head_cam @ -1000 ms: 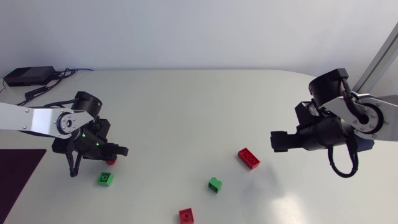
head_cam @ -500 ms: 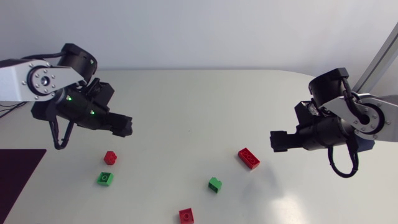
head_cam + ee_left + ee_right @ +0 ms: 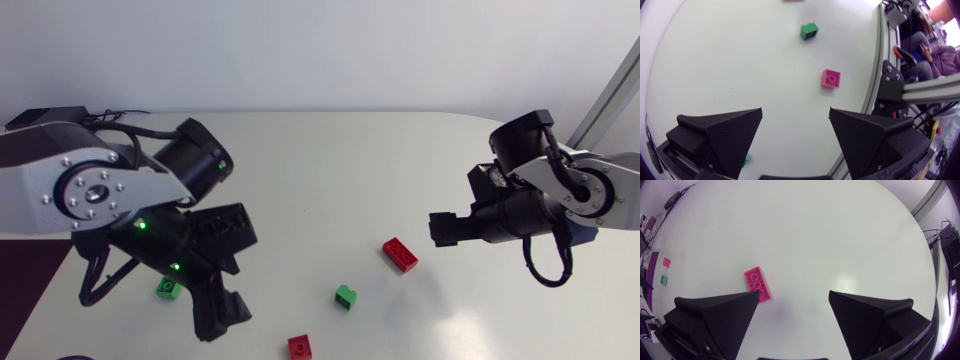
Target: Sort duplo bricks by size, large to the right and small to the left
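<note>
**Head view: left gripper (image 3: 222,312) and right gripper (image 3: 443,227) both released, bricks loose on the tabletop (image 3: 320,170)**

Clock directions are taken in the head view, with 12 o'clock at the tabletop's far edge.

The left arm is seen coming in from 9 o'clock, and its bulk covers much of the tabletop's left part. The left green brick (image 3: 167,288) is found at about 8 o'clock on the tabletop, partly hidden by that arm. The left gripper is held at 4 o'clock from this brick. In the left wrist view its fingers are spread wide with only bare tabletop between them, and a sliver of green is seen just beside one finger.

The small red brick (image 3: 299,346) is placed at 6 o'clock, close to the near edge. The middle green brick (image 3: 346,296) lies at about 1 o'clock from it, apart from it. Both are shown ahead of the left gripper in the left wrist view.

The long red brick (image 3: 400,254) is set at 2 o'clock from the middle green brick, turned slantwise. The right gripper is held at 2 o'clock from the long brick, its arm entering from 3 o'clock. In the right wrist view its fingers are parted and nothing is grasped. The long brick lies by one fingertip, not between the two, and is not touched.
</note>
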Robot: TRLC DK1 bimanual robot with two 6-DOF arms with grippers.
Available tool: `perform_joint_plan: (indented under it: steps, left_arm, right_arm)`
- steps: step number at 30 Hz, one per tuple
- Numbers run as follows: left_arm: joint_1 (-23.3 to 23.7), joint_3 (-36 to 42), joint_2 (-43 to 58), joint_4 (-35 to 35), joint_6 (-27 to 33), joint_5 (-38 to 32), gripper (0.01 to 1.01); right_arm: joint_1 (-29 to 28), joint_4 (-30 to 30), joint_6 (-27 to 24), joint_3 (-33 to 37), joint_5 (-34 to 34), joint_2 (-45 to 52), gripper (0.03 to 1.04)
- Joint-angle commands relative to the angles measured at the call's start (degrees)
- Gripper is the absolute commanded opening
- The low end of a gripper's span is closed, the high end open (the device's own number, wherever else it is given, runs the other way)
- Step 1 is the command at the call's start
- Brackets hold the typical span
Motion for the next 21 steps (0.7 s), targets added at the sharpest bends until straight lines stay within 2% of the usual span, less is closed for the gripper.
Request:
perform_joint_plan:
  steps: [1,11,21]
  left_arm:
    - [-3.2,-1.5,-0.7,-0.9,3.2,0.7,0.938]
    - [-13.2,-2.2,4.0,4.6,0.9,0.7,0.938]
    - [-15.7,-4.3,11.4,10.8,0.8,0.1,0.949]
  right_arm:
    - [0.4,-1.0,1.5,-1.5,0.4,-0.3,1.0]
    - [0.4,-1.1,1.3,-2.4,0.4,-0.4,1.0]
    - [0.4,-1.1,1.3,-2.7,0.4,-1.0,1.0]
